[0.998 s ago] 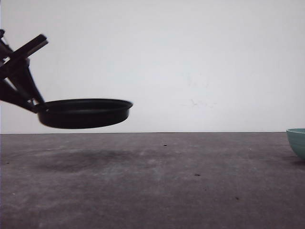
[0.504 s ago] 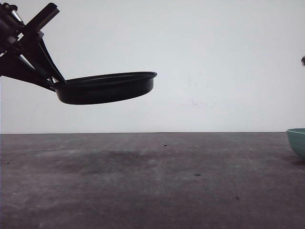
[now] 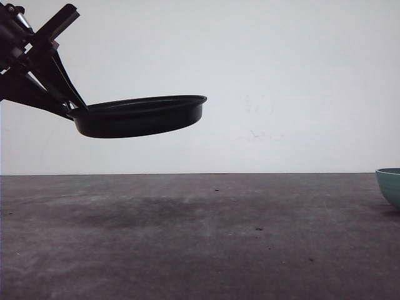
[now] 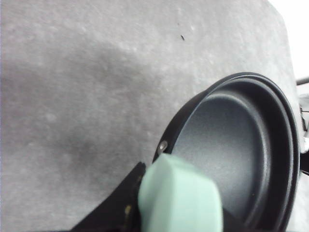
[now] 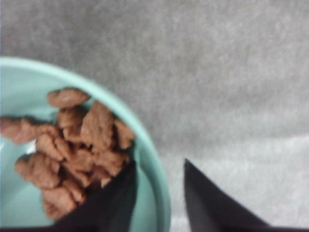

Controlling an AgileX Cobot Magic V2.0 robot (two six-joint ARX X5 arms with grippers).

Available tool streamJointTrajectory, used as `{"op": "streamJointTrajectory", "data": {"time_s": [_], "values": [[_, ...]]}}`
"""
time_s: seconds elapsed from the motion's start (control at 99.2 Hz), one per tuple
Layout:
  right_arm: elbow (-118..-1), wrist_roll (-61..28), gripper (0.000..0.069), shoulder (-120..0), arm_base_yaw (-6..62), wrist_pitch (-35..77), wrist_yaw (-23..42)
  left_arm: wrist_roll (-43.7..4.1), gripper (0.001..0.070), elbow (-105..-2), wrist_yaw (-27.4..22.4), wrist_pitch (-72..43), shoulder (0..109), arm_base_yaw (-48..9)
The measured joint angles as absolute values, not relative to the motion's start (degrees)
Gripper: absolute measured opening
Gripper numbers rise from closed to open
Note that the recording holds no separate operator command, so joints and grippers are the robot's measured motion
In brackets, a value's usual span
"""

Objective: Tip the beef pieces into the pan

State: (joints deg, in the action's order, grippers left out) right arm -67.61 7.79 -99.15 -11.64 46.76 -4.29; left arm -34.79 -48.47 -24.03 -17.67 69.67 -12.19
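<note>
Up at about 10 o'clock in your front view, the left gripper [image 3: 59,103] has the pan [image 3: 140,116] lifted well clear of the table [image 3: 200,237], tipped a bit so the far edge sits higher. You can see its shadow on the table underneath. In the left wrist view the gripper [image 4: 145,212] is clamped tight on the mint handle [image 4: 181,195], and the pan's [image 4: 236,150] black inside is bare, with nothing in it.

Over at 3 o'clock in the front view, you've got just a sliver of the teal bowl [image 3: 390,184] sitting on the table at the edge of the shot, well apart from the pan.

In the right wrist view, the right gripper [image 5: 157,193] is parted, with one finger [image 5: 113,200] inside the bowl [image 5: 152,159] and the other finger outside, so the rim sits between them. Can't tell if they're actually touching the rim, it's blurry. The beef pieces [image 5: 79,145] are heaped in the bowl, just beside the inner finger, reddish-brown and piled against that near wall.
</note>
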Motion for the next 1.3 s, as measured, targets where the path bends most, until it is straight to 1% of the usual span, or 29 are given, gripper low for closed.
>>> {"op": "streamJointTrajectory", "data": {"time_s": [0.06,0.121,0.413,0.494,0.635,0.766,0.877,0.998,1.099,1.2,1.301], "values": [[-67.6,7.8,0.0093,-99.2,-11.6,45.8,-4.4,-34.8,0.0052,-48.5,-23.6,-17.4,69.7,-12.2],[-67.6,7.8,0.0076,-99.2,-11.6,45.3,-4.5,-34.8,0.0052,-48.5,-23.3,-16.7,69.7,-12.2],[-67.8,7.8,0.0063,-100.1,-11.7,44.4,-5.3,-34.8,0.0052,-48.5,-23.3,-16.3,69.7,-12.2],[-67.9,7.8,0.0037,-100.2,-11.7,44.6,-6.4,-34.8,0.0052,-48.5,-23.3,-16.3,69.7,-12.2],[-67.9,8.0,0.0027,-100.2,-12.0,44.2,-9.8,-34.8,0.0052,-48.5,-23.3,-16.5,69.7,-12.2],[-67.8,9.3,0.0017,-100.2,-11.4,42.0,-15.8,-34.8,0.0052,-48.5,-23.1,-17.3,69.7,-12.2],[-67.6,10.6,0.0016,-98.8,-8.8,39.2,-16.5,-34.8,0.0052,-48.5,-23.0,-18.2,69.9,-12.2],[-67.5,11.5,0.0016,-93.9,-5.1,36.2,-16.9,-34.8,0.0052,-48.5,-22.8,-19.0,70.8,-12.8],[-67.5,13.2,0.0016,-89.0,-1.4,33.2,-19.8,-34.8,0.0052,-48.5,-22.8,-19.7,71.6,-13.8],[-67.5,15.5,0.0016,-85.6,3.2,31.4,-21.9,-34.8,0.0052,-48.5,-22.8,-19.7,72.5,-15.1],[-67.5,17.5,0.0016,-83.2,9.2,30.2,-22.1,-34.8,0.0052,-48.5,-22.8,-20.1,73.9,-16.5]]}}
